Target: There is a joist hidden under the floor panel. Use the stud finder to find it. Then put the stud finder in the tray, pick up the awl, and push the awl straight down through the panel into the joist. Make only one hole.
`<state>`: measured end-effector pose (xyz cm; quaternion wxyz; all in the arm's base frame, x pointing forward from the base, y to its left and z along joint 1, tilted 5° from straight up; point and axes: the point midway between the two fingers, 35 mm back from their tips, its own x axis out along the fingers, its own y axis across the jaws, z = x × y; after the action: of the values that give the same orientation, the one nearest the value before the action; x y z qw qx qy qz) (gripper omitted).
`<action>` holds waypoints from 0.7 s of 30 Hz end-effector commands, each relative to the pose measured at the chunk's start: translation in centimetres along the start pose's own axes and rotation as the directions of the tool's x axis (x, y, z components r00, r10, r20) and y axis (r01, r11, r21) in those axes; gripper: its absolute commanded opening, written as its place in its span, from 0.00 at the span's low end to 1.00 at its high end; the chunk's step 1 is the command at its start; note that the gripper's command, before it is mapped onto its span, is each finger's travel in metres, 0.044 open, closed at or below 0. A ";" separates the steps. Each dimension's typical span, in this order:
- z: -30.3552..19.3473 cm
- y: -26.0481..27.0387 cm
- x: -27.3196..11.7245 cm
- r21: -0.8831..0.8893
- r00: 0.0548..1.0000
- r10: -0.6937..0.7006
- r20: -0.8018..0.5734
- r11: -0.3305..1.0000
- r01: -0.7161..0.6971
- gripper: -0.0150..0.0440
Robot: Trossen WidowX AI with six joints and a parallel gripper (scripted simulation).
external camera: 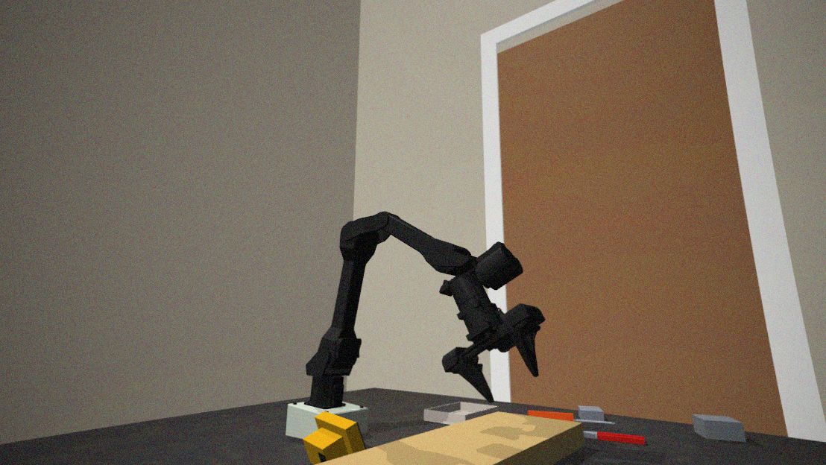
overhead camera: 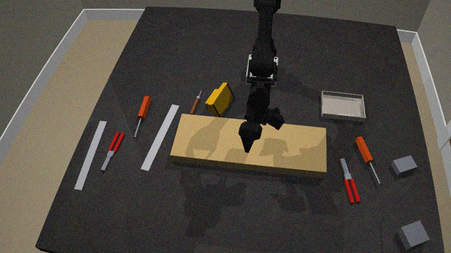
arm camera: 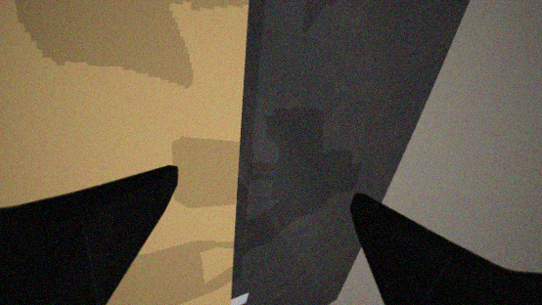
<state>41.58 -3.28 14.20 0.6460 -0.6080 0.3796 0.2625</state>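
Observation:
The yellow stud finder (overhead camera: 220,98) (external camera: 334,437) sits tilted behind the panel's back left part. The awl (overhead camera: 194,105), with a brown handle and thin metal tip, lies left of it; I do not see it in the other views. The tan floor panel (overhead camera: 309,156) (external camera: 555,428) (arm camera: 98,122) lies across the middle of the table, with shadows on it and no hole that I can see. The pale tray (overhead camera: 342,118) (external camera: 434,416) is empty, at the back right. My gripper (external camera: 514,387) (arm camera: 268,188) is open and empty, above the panel, tilted, fingers pointing down.
Left of the panel are two white strips (overhead camera: 159,138) (overhead camera: 90,156), an orange screwdriver (overhead camera: 144,107) and red pliers (overhead camera: 115,141). Right of it are another orange screwdriver (overhead camera: 364,149), red pliers (overhead camera: 350,191) and two grey blocks (overhead camera: 404,165) (overhead camera: 414,233).

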 end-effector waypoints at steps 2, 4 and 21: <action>-6.9 4.4 0.0 0.019 0.988 0.152 -0.033 0.988 -0.152 1.00; -9.9 6.7 -0.4 0.044 0.975 0.218 -0.038 0.975 -0.217 1.00; -19.0 21.2 -5.9 0.209 0.865 0.483 0.136 0.840 -0.502 1.00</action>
<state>18.47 -18.97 7.21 0.6361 -0.4032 0.5325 0.3863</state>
